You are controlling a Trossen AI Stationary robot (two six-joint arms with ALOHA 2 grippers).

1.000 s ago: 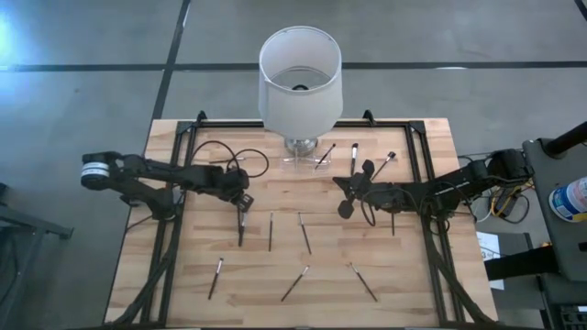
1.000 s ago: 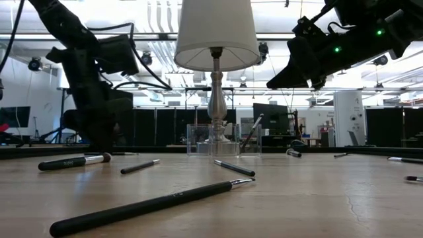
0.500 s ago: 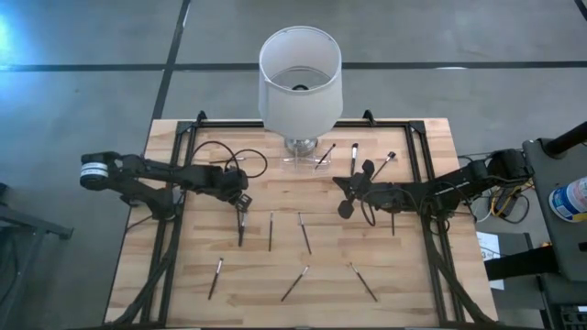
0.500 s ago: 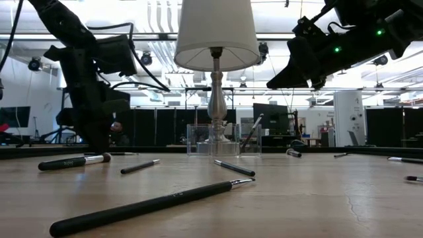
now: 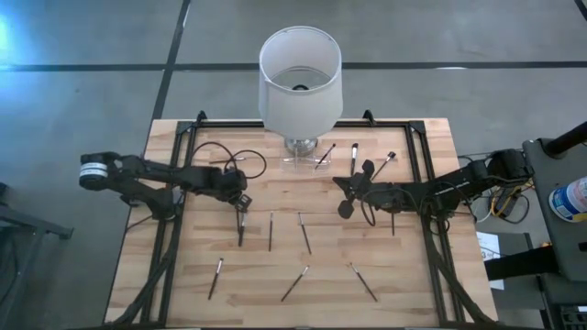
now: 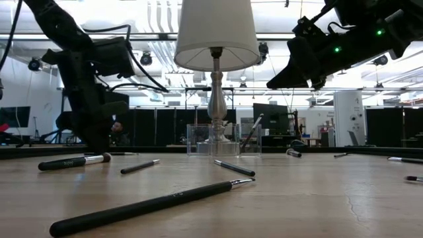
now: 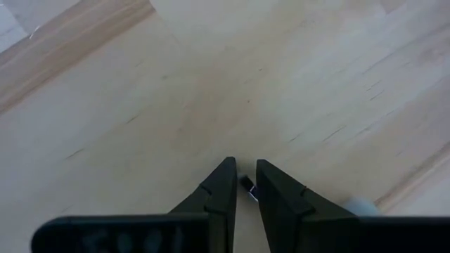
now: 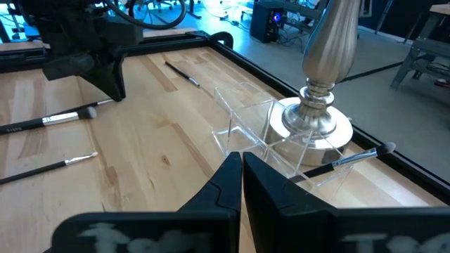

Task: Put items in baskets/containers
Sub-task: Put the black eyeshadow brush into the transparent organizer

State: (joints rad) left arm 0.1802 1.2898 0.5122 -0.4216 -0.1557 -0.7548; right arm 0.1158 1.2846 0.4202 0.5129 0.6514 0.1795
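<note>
Two arms over a wooden table (image 5: 202,261) strewn with slim brushes, a lamp at the far edge.

We see the lamp (image 5: 300,81) with its white shade standing at the table's far middle, and the clear holder (image 8: 261,137) touching its silver base, one brush (image 5: 324,155) leaning in it, pale tip up and outward. The left gripper (image 7: 242,184) points down at the left-centre of the table, its fingers nearly closed on the end of a dark brush (image 5: 241,225) whose long axis runs from near to far. The right gripper (image 8: 241,167) hovers right of centre with fingers pressed together, facing the holder. Other brushes lie well apart, mostly running near-to-far or diagonal; we cannot read the small print on the brush handle (image 6: 69,162) at the low view's left.
</note>
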